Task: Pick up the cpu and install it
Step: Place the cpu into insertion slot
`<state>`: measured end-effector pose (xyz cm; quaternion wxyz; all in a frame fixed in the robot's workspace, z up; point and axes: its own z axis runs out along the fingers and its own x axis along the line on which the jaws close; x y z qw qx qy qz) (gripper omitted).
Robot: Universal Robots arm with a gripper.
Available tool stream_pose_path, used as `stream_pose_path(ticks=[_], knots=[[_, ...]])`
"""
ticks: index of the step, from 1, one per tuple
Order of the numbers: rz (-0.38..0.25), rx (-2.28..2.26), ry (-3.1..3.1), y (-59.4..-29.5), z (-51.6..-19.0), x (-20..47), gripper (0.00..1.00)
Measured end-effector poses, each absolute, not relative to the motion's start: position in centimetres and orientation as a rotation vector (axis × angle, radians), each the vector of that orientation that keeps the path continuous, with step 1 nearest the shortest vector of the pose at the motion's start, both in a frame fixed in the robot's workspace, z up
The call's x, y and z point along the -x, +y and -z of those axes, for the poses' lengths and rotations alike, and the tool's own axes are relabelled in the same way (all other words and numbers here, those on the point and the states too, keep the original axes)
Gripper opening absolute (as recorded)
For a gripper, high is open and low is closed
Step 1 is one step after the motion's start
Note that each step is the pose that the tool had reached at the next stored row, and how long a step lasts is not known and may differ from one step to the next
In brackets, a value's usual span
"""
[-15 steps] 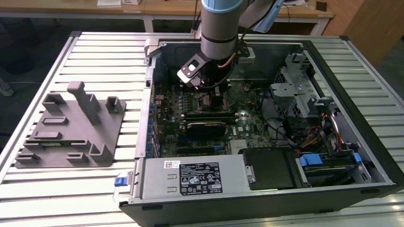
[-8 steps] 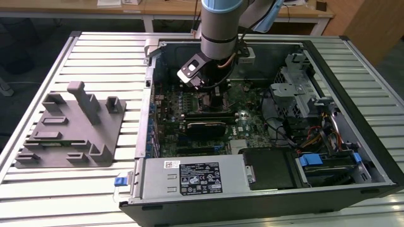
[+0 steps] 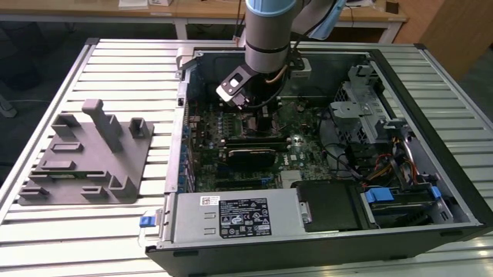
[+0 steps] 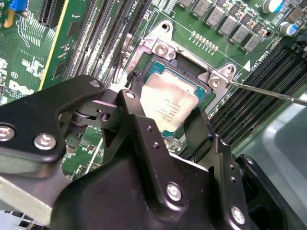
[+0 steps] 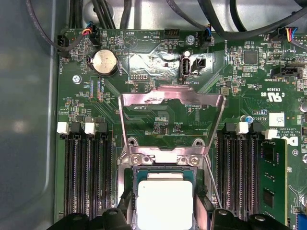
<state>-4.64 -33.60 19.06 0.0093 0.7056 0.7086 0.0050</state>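
The cpu [image 5: 165,201], a flat square chip with a pale silver top, lies level in the open socket [image 5: 163,160] on the green motherboard. My gripper [image 5: 165,207] stands directly over it. One black finger stands beside each of two opposite edges, but it is part open and not shut on the cpu. In the second wrist view the cpu [image 4: 168,105] sits between the fingers [image 4: 132,103] inside the metal socket frame [image 4: 165,48]. In the exterior view my gripper [image 3: 258,112] reaches down into the computer case onto the board.
The socket's metal load plate [image 5: 171,120] is folded back, and its thin lever wire [image 4: 268,93] sticks out sideways. Memory slots [image 5: 88,177] flank the socket. The case [image 3: 185,115] holds a power supply [image 3: 231,216], drive cages and cables. A grey fixture plate [image 3: 85,156] lies on the exterior view's left.
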Motion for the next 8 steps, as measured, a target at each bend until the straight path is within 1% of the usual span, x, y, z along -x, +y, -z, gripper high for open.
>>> stream_pose_path(ticks=[8], knots=[[-0.016, -2.204, 2.213, -33.6, -19.66, 4.64, 0.62]])
